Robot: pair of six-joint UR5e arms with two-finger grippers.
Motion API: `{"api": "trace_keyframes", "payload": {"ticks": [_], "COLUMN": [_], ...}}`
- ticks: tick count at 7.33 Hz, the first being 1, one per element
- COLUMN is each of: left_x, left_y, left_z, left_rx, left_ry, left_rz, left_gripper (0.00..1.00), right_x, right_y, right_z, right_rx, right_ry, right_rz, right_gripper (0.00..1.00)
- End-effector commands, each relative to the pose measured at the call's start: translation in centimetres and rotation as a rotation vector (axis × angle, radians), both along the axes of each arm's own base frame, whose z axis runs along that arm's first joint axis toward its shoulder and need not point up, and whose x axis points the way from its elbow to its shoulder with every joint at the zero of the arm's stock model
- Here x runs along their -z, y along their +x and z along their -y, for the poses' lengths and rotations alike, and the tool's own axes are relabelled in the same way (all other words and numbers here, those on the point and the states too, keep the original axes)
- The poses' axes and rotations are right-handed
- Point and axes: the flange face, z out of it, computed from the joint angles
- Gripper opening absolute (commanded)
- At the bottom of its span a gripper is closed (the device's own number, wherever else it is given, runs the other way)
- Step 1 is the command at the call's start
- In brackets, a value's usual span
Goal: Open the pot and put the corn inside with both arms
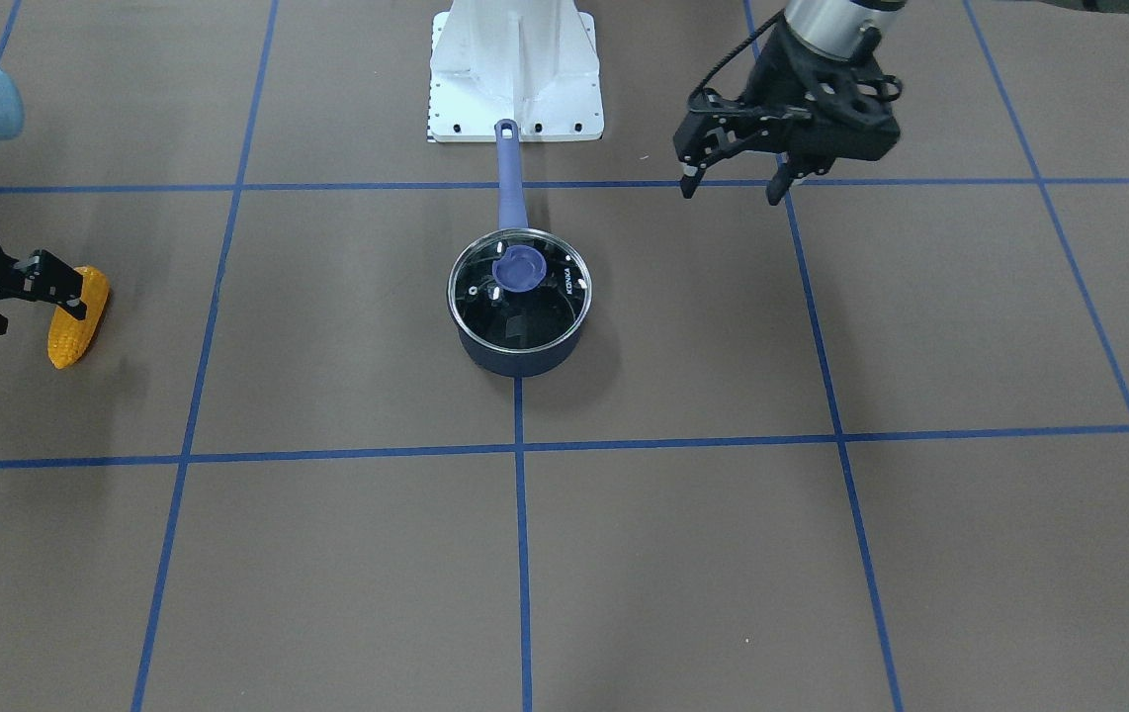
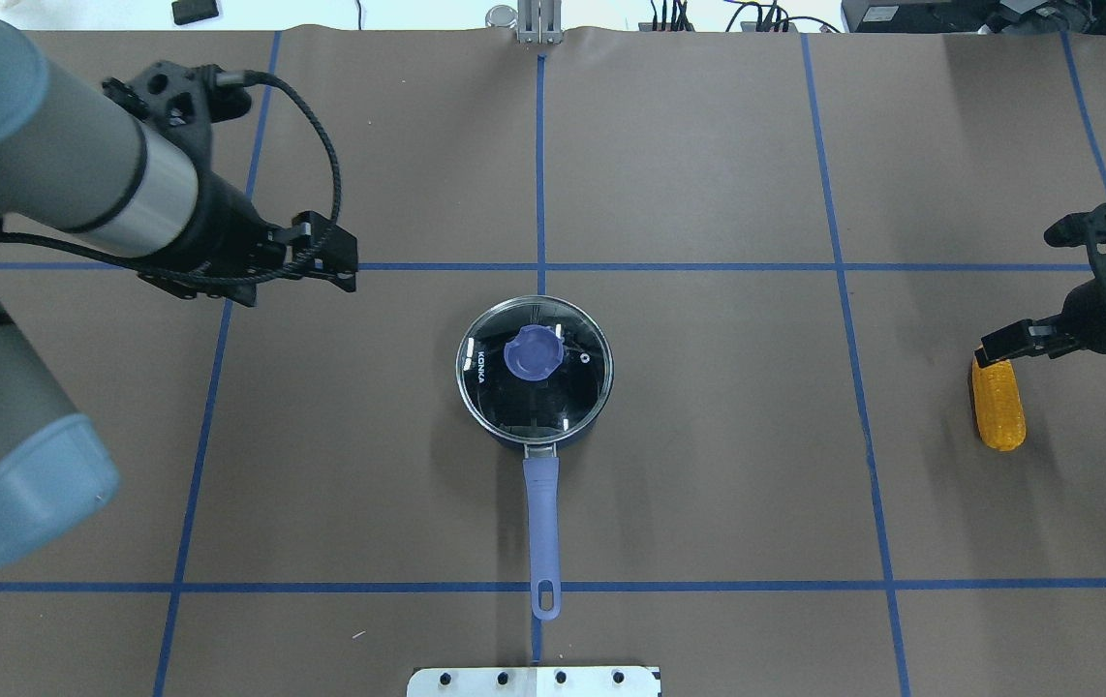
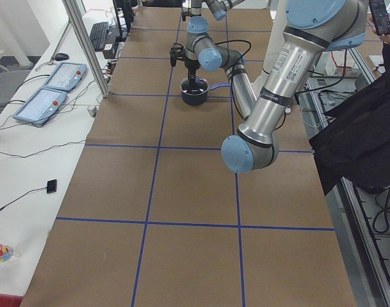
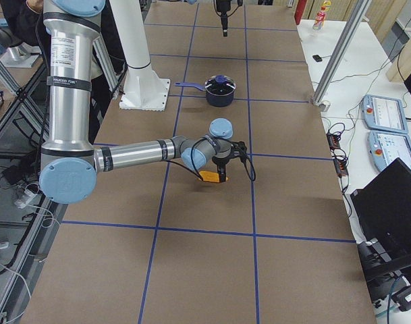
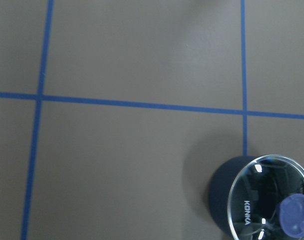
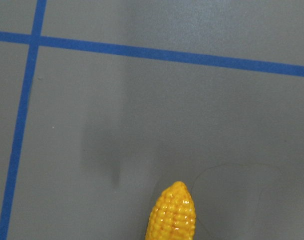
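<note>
The dark navy pot (image 1: 515, 358) stands at the table's middle, its lavender handle (image 1: 510, 178) pointing toward the robot base. The glass lid (image 1: 485, 297) with a blue knob (image 1: 519, 269) sits on it. It shows in the overhead view (image 2: 543, 513) and the left wrist view (image 5: 221, 200) too. The yellow corn (image 1: 80, 321) lies flat on the table, also in the overhead view (image 2: 997, 414) and the right wrist view (image 6: 174, 215). My right gripper (image 1: 41, 316) is open, low over the corn's far end. My left gripper (image 1: 733, 193) is open and empty, raised, well to the pot's side.
The white robot base plate (image 1: 515, 79) sits just beyond the pot handle's end. Blue tape lines (image 1: 520, 554) grid the brown table. Side benches with pendants (image 4: 384, 111) and a person (image 3: 367, 134) flank the table.
</note>
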Motion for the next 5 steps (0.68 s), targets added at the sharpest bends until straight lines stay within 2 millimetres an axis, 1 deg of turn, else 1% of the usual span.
{"api": "trace_keyframes", "payload": {"ticks": [1,2,3,4,5], "left_x": [3.6,3.9,4.4,5.1,5.3], "left_y": [5.7,7.3,8.8,10.7,11.3], "left_z": [-0.9,-0.7,-0.6,-0.6,-1.0], "left_rx": [0.024,0.024,0.027,0.03,0.026], "left_ry": [-0.022,-0.027,-0.03,-0.036,-0.042], "left_rz": [0.011,0.024,0.03,0.037,0.033], "left_gripper": [0.98,0.98,0.98,0.98,0.98], "right_x": [0.6,0.4,-0.1,-0.6,-0.9], "right_y": [-2.1,-2.5,-2.7,-2.6,-2.6], "right_z": [-0.3,-0.5,-0.8,-1.2,-1.4], "right_rx": [0.002,0.009,0.015,0.02,0.02], "right_ry": [-0.017,-0.017,-0.02,-0.027,-0.024], "right_rz": [0.004,-0.002,-0.01,-0.017,-0.028], "right_gripper": [0.99,0.99,0.99,0.99,0.99]}}
